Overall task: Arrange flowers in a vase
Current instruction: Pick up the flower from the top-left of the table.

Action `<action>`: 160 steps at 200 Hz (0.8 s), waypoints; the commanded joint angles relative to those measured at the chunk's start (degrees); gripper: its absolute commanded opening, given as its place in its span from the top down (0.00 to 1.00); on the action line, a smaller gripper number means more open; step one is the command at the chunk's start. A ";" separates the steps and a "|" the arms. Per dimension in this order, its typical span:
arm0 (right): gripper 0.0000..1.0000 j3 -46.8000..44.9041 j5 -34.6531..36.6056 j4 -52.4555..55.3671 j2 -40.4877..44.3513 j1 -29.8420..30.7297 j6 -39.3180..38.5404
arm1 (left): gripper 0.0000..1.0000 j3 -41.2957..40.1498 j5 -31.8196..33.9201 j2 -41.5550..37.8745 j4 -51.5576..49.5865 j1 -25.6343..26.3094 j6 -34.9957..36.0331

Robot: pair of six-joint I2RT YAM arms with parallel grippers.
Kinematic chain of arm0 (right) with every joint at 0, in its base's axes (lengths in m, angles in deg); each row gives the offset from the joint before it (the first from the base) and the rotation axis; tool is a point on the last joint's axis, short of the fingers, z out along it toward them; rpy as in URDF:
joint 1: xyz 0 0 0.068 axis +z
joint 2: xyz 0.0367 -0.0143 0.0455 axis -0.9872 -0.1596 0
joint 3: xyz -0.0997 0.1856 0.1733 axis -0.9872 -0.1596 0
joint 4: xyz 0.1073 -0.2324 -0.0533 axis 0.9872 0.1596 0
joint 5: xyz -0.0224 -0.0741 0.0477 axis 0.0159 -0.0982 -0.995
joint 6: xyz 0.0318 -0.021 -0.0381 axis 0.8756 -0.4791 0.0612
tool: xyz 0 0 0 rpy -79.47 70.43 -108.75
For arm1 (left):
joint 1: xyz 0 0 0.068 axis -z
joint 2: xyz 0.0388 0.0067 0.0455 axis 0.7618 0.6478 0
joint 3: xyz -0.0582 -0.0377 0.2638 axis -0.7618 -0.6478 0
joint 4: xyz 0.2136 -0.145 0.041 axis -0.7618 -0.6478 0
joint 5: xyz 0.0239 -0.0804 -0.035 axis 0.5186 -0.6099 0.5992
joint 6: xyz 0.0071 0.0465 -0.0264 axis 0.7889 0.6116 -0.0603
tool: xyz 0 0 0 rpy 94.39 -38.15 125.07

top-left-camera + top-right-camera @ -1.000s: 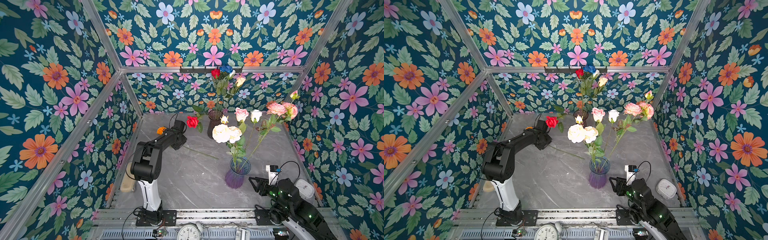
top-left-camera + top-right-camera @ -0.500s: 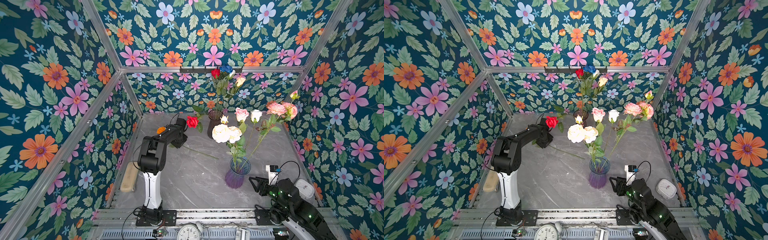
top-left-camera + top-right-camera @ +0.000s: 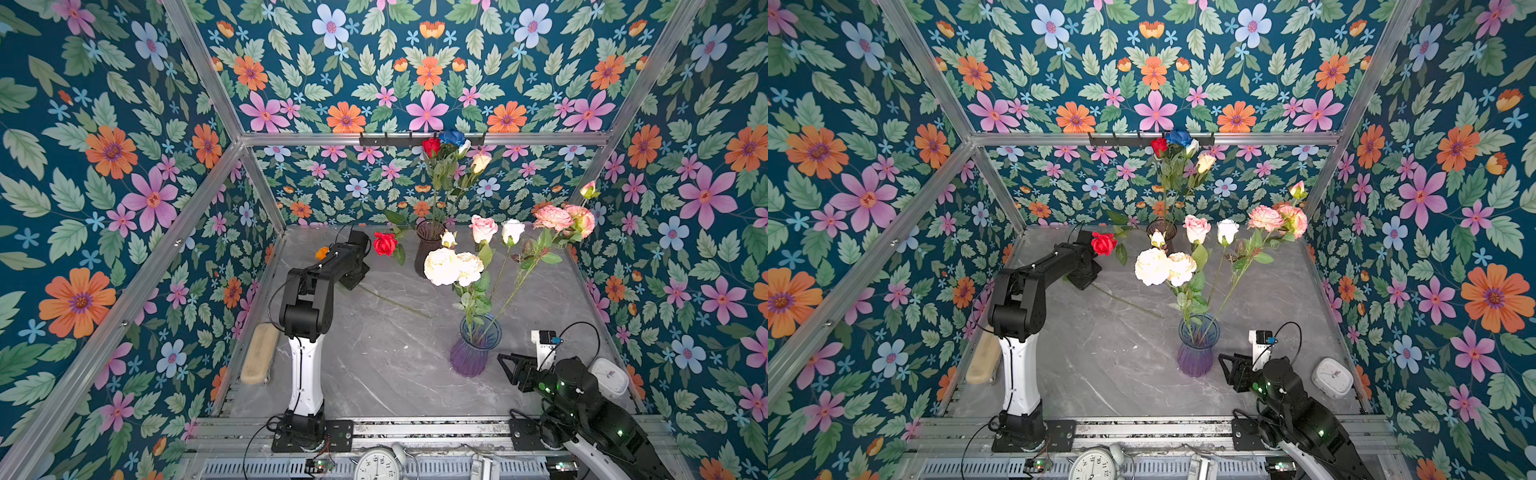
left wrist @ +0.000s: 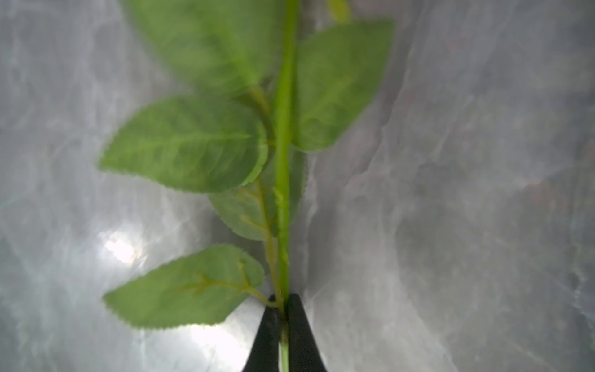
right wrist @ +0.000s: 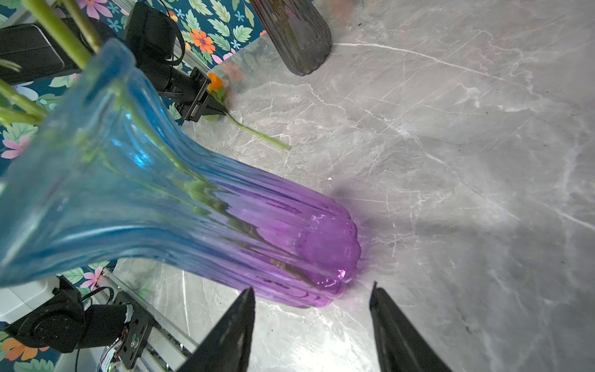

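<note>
Grey marble tabletop: left gripper clamps tight on the stem of the orange rose; right gripper stands open, empty, beside the purple vase.

Grey counter, white veins running through it. The glass vase goes blue at the rim, purple at the foot; cream roses above it. Behind it a smoky dark vase, a red rose, an orange rose. Left tool black, stem bright green. Walls teal, printed with pink and orange blooms.
</note>
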 commanded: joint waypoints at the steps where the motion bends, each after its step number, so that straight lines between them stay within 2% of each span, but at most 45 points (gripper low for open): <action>1: 0.41 -0.03 0.37 -1.77 0.12 0.04 -1.02 | 1.00 -1.22 -3.17 0.66 -3.99 -0.58 2.55; 23: 0.41 -0.12 0.57 -1.99 0.11 0.03 -1.09 | 1.00 -3.41 -2.82 -3.28 -2.12 -0.58 3.10; 58: 0.41 -0.07 0.75 -1.89 0.12 0.07 -0.26 | 1.00 -10.27 -1.44 -15.57 3.41 -1.40 3.77; 73: 0.41 0.04 0.95 -1.77 0.12 0.04 0.22 | 1.00 -14.76 -3.00 -22.72 7.08 -2.31 4.35; 94: 0.39 1.11 -0.91 -2.44 -0.05 0.00 -0.31 | 1.00 -26.00 -7.75 -37.06 21.21 -2.97 8.14; 108: 0.39 2.75 -4.57 -3.52 -0.31 0.00 -1.54 | 1.00 -33.99 -10.36 -47.51 30.34 -2.97 10.54; 123: 0.39 4.26 -9.77 -5.93 -0.78 -0.01 -1.92 | 1.00 -39.09 -13.86 -57.02 34.94 -2.97 13.15; 145: 0.40 7.41 -18.16 -10.10 -3.19 0.04 -0.87 | 1.00 -43.80 -21.69 -69.52 41.55 -3.02 14.75; 160: 0.42 10.59 -23.25 -13.13 -5.34 0.03 -0.23 | 1.00 -43.80 -25.40 -76.34 43.18 -2.95 16.01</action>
